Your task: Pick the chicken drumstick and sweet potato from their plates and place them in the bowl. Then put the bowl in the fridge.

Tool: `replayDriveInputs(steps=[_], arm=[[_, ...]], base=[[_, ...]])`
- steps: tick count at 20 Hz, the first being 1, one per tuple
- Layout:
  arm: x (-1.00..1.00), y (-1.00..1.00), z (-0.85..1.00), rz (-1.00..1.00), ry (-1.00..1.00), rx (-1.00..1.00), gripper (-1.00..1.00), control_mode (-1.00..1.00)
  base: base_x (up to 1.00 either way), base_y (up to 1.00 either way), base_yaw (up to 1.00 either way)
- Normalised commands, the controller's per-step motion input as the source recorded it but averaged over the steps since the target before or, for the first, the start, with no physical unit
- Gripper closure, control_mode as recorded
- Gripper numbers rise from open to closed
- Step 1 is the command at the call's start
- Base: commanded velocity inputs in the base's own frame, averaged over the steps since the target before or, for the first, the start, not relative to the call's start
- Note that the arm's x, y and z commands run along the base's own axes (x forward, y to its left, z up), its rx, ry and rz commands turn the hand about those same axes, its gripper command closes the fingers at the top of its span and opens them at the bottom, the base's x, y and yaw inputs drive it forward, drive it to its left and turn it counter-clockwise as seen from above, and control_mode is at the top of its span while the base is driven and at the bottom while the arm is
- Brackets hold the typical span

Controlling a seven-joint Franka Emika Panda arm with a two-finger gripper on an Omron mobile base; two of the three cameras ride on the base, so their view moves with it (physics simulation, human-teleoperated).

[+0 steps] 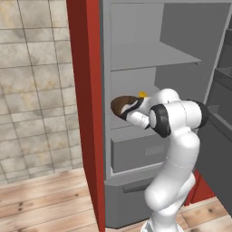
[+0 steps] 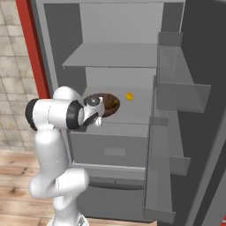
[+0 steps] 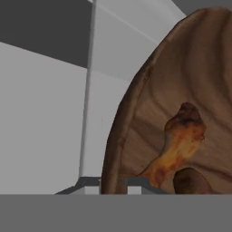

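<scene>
While the fridge (image 2: 176, 53) stands open, a red cabinet side panel (image 1: 86, 113) at left, the arm (image 1: 176, 149) reaches into the grey interior. Jaws (image 3: 113, 183) clamped together on the near rim of the bowl (image 2: 107, 104). Bowl sits at the middle shelf (image 2: 132, 115), above the grey drawer (image 2: 110, 150); whether it rests on the shelf or hangs just over it, cannot tell. Chicken drumstick (image 3: 179, 145) lies inside the bowl, narrow end toward the rim. Sweet potato (image 3: 190, 182), a dark rounded end, just beside the drumstick, touching it. Small yellow thing (image 2: 129, 96) on the shelf beyond the bowl, to its right. Door shelves (image 2: 181, 92) at right. Wood floor (image 1: 41, 204) below, tiled wall (image 1: 31, 81) at left.
</scene>
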Motion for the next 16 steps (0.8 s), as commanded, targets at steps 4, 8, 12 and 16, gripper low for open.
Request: replayDriveInputs(steps=[4, 8, 12, 16], arm=[[0.43, -0.04, -0.13, 0.0, 0.0, 0.0, 1.0, -1.0], [0.45, -0.07, -0.05, 0.0, 0.0, 0.0, 1.0, -1.0], [0.43, -0.02, -0.01, 0.0, 0.0, 0.0, 1.0, -1.0], [0.41, 0.02, 0.0, 0.0, 0.0, 0.0, 1.0, -1.0]], base=[[0.0, 0.0, 0.0], [0.0, 0.0, 0.0], [0.0, 0.0, 0.0], [0.0, 0.0, 0.0]])
